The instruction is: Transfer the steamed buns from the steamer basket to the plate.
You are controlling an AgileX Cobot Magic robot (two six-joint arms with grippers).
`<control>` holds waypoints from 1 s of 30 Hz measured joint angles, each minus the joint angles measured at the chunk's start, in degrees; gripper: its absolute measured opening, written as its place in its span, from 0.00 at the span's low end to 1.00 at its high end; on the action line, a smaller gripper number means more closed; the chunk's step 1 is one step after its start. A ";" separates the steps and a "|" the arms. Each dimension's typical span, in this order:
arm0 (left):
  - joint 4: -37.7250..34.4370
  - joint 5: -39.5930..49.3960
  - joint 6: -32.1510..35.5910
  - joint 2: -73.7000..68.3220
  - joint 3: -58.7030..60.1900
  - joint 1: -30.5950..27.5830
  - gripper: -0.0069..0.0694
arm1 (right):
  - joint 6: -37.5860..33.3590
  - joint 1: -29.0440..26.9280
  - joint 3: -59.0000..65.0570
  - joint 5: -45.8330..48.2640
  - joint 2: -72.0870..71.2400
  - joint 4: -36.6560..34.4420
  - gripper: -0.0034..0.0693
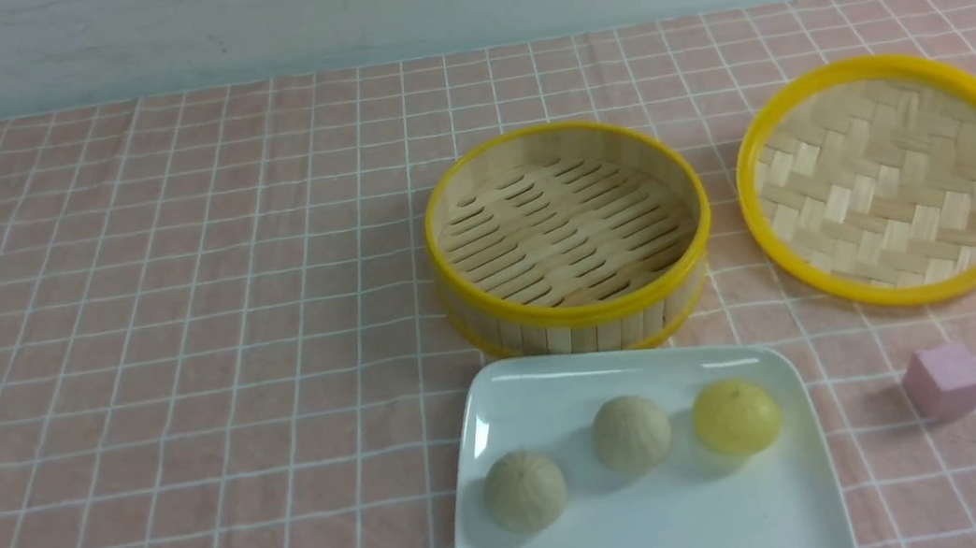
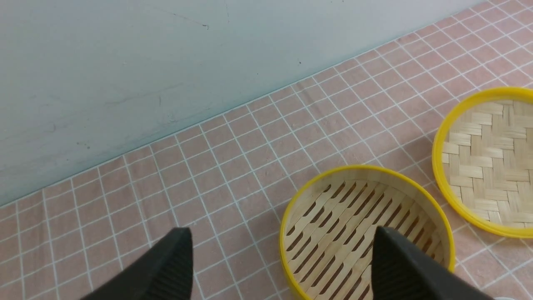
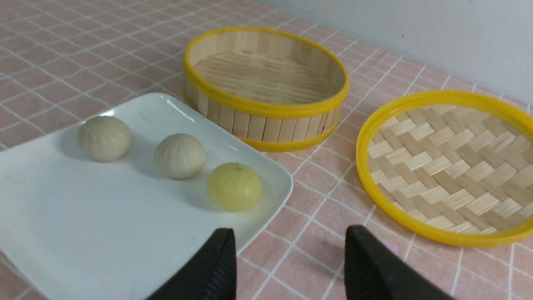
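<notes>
Three steamed buns lie in a row on the white square plate (image 1: 559, 387): a beige one (image 1: 524, 491), a second beige one (image 1: 631, 432) and a yellow one (image 1: 736, 416). Behind the plate the steamer basket (image 1: 578, 314) stands with nothing in it. Neither arm shows in the front view. In the left wrist view my left gripper (image 2: 283, 246) is open, held above the cloth at the basket's (image 2: 291, 216) edge, nothing between its fingers. In the right wrist view my right gripper (image 3: 289, 246) is open and empty, near the plate's (image 3: 125, 233) corner, short of the yellow bun (image 3: 234, 186).
The shallow woven bamboo lid (image 1: 890, 178) lies to the right of the basket. A small pink cube (image 1: 944, 382) sits on the pink checked cloth to the right of the plate. A pale wall closes the table's far side.
</notes>
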State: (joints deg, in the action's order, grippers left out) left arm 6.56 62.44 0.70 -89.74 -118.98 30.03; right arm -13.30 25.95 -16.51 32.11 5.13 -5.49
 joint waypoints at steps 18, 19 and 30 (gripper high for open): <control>0.01 -4.10 0.00 0.00 0.00 0.00 0.83 | 0.00 0.00 5.46 1.96 0.00 0.21 0.55; 0.01 -4.10 0.00 0.00 0.00 0.00 0.83 | 0.00 0.00 6.28 2.04 0.00 0.28 0.55; -0.72 -4.05 0.00 -0.53 0.00 0.00 0.83 | -0.11 -5.20 7.63 0.88 0.00 -0.25 0.55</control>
State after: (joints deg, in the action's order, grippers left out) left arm 5.85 58.40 0.70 -90.27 -118.98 30.03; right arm -13.40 20.75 -8.89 32.98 5.13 -5.74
